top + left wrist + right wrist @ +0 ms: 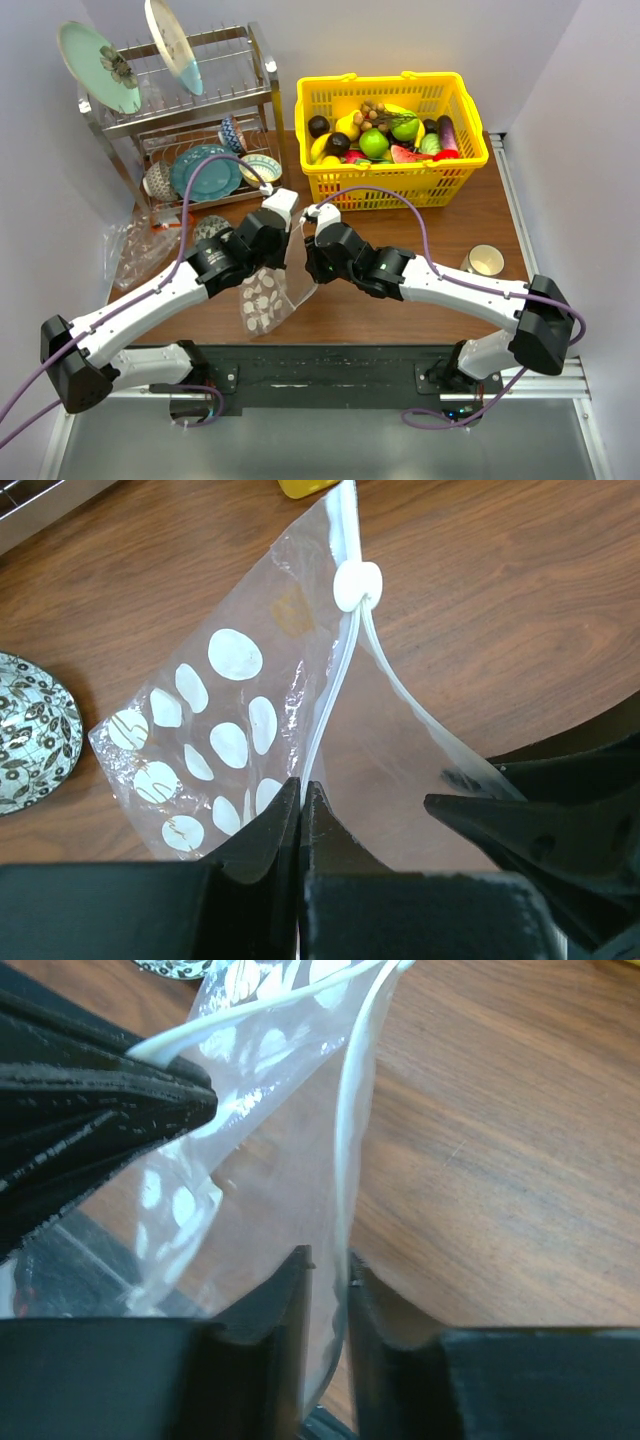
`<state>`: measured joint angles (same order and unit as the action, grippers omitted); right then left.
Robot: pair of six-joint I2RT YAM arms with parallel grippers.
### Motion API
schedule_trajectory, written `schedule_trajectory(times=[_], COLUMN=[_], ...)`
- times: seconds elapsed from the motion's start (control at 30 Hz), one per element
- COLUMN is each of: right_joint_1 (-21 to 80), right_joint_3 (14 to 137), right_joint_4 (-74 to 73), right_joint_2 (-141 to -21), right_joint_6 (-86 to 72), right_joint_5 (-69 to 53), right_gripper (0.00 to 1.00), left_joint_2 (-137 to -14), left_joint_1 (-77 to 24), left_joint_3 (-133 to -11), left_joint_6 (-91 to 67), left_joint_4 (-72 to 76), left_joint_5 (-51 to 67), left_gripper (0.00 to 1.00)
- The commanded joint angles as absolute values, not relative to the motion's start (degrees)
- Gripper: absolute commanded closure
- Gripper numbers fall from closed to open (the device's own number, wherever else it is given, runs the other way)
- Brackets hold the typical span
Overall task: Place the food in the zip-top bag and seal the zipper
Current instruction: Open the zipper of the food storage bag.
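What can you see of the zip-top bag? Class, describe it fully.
The zip-top bag is a clear, crinkled plastic pouch printed with white ovals. Its mouth stands open: two pale zipper strips spread apart from a white slider at the far end. The left gripper is shut on one strip; the right gripper brackets the other, though a firm clamp is unclear. No food shows inside.

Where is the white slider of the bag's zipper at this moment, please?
In the left wrist view the white slider sits top centre on the zipper, at the far end of the zip-top bag from the left gripper, over the wooden table.
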<state>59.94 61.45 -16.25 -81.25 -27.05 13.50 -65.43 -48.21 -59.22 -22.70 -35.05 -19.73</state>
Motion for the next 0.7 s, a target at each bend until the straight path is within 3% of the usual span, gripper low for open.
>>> schedule_trajectory(times=[0.0, 0.03, 0.33, 0.47, 0.5, 0.63, 0.67], right_joint_1=[59.68, 59.68, 59.68, 59.68, 59.68, 59.68, 59.68], right_joint_3=[63.54, 64.07, 64.60, 64.60, 64.51, 64.42, 64.42], right_joint_4=[-15.73, -15.99, -15.03, -15.21, -15.21, -16.08, -16.17], right_joint_2=[-81.12, -81.38, -80.60, -80.25, -80.24, -80.24, -80.33], right_joint_6=[-28.30, -28.56, -30.15, -30.58, -30.67, -31.55, -31.64], right_joint_5=[13.89, 13.89, 13.88, 15.03, 15.29, 16.96, 17.40], right_gripper=[0.91, 1.00, 1.00, 1.00, 1.00, 1.00, 0.98], left_joint_2=[-63.46, -63.02, -62.40, -62.40, -62.49, -61.61, -61.52], left_joint_1=[-48.52, -48.52, -48.52, -48.52, -48.52, -48.52, -48.52], left_joint_3=[-58.62, -58.01, -55.64, -55.46, -55.46, -55.72, -55.81], left_joint_6=[-21.71, -21.80, -22.85, -22.76, -22.76, -22.33, -22.24], left_joint_4=[-32.52, -32.43, -31.64, -32.69, -32.96, -33.66, -33.92], left_joint_5=[-18.55, -18.54, -18.54, -19.60, -19.86, -20.65, -20.83], left_gripper=[0.94, 0.91, 0.70, 0.69, 0.71, 1.00, 1.00])
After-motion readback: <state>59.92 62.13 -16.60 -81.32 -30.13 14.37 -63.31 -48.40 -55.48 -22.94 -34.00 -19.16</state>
